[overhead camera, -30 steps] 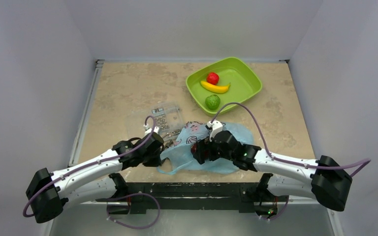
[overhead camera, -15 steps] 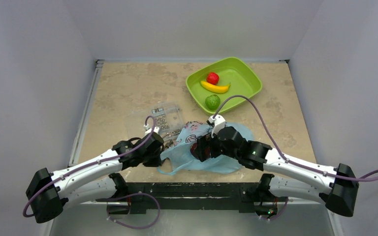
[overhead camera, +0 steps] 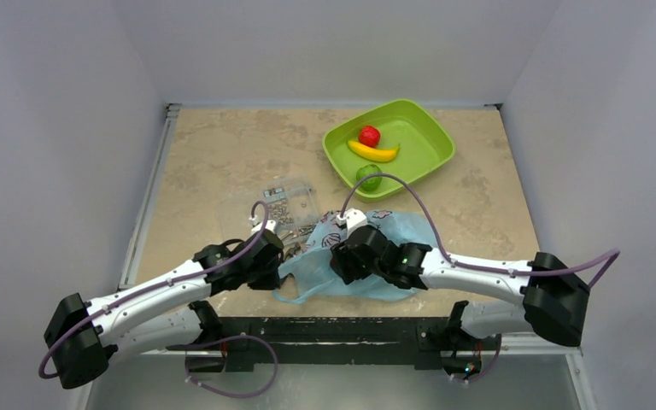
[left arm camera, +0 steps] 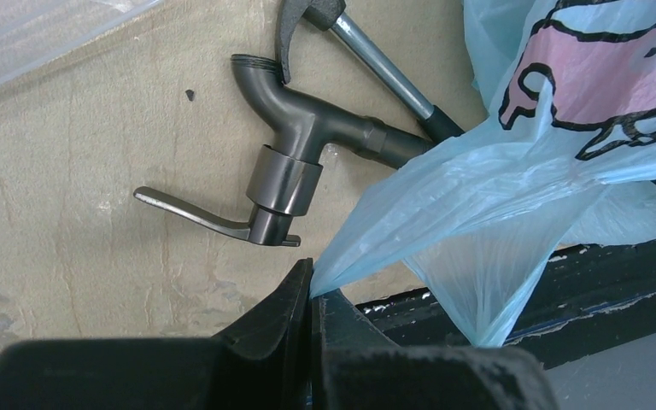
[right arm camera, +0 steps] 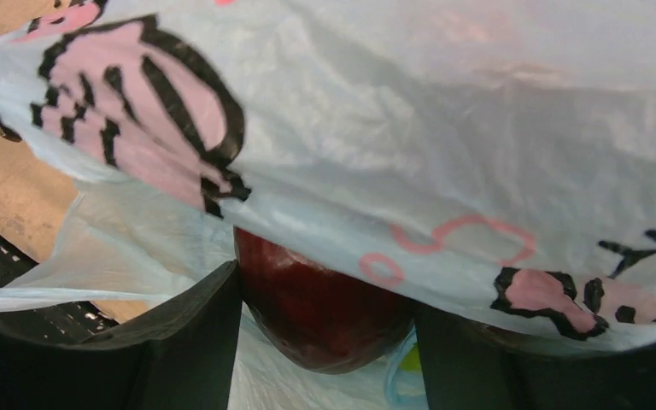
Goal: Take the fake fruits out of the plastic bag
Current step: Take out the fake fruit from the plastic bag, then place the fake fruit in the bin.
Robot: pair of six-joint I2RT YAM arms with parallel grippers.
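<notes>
Beige tabletop (overhead camera: 222, 154) is carrying the plastic bag (overhead camera: 307, 269) at six o'clock. My left pincer (left arm camera: 310, 295) is pinching the bag's nine o'clock edge, clenched. My right pincer (right arm camera: 326, 295) is grasping a dark red fruit (right arm camera: 316, 320) inside the bag.

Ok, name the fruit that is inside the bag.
The dark red one between the right pincer's fingers; the banana, red fruit and green fruit lie in the green tray.

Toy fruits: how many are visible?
4. A red one, a banana and a green one lie in the green tray; a dark red one sits inside the blue bag. More may hide there.
</notes>
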